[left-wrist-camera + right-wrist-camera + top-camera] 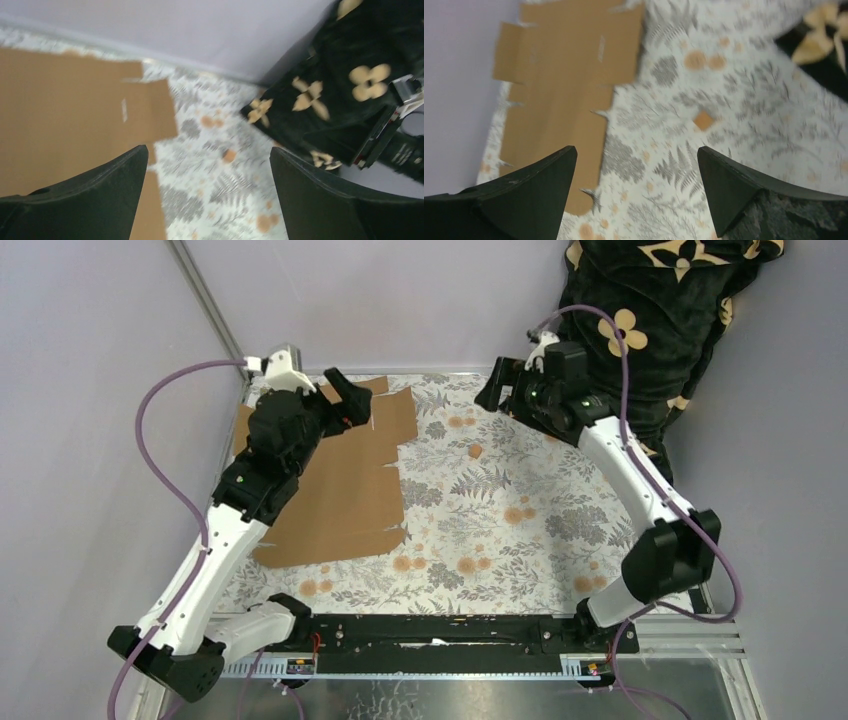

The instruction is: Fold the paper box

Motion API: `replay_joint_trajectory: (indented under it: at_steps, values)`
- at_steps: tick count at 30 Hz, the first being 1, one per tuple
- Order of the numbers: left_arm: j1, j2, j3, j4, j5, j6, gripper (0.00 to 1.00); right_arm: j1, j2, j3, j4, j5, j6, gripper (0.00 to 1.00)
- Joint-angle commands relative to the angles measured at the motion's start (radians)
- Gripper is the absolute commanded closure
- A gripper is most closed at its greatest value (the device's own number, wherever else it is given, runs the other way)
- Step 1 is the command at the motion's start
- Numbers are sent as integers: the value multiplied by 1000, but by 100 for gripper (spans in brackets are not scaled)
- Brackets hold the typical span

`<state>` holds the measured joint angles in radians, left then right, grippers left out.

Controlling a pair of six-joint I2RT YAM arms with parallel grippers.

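Note:
The paper box [340,490] is a flat, unfolded brown cardboard sheet with flaps and slits, lying on the left side of the floral tablecloth [520,540]. My left gripper [352,402] hovers over the sheet's far right flap, open and holding nothing. In the left wrist view the left gripper [208,149] spans the edge of the paper box [65,110], with bare cloth between the fingers. My right gripper [497,388] is open above the far middle of the table, well clear of the sheet. The right wrist view shows the right gripper [636,149] empty, with the paper box [559,75] beyond it.
A small cardboard scrap [476,451] lies on the cloth between the two grippers; the same scrap [703,120] shows in the right wrist view. A black blanket with tan flowers [650,310] hangs at the far right corner. Walls stand close behind and to the left of the sheet.

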<state>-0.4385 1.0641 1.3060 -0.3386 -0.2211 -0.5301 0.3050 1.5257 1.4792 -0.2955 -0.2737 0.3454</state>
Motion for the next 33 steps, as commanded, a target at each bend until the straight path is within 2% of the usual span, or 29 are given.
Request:
replay_joint_trajectory:
  at_steps: [1, 3, 6, 10, 15, 22, 25, 33]
  values:
    - [0, -43, -66, -154, -85, 9, 1, 29, 55, 66, -205, 118, -20, 0]
    - [0, -28, -77, -191, -100, -25, 1, 52, 124, 84, -248, 190, -65, 0]
    - [0, -8, -132, -158, -12, -29, 1, 69, 230, 78, -247, 253, -71, 2]
    - [-2, 4, -207, -116, 48, -35, 1, 92, 344, 96, -217, 308, -62, 16]
    - [-5, -17, -313, -73, 27, -69, 1, 106, 452, 168, -212, 346, -28, 24]
    - [-8, -66, -370, -74, -11, -68, 1, 108, 557, 257, -200, 340, 20, 25]
    - [-8, -83, -382, -84, -16, -70, 1, 111, 604, 302, -227, 333, 44, 29]
    - [-9, -119, -414, -81, -15, -84, 1, 142, 635, 299, -254, 382, 80, 31]
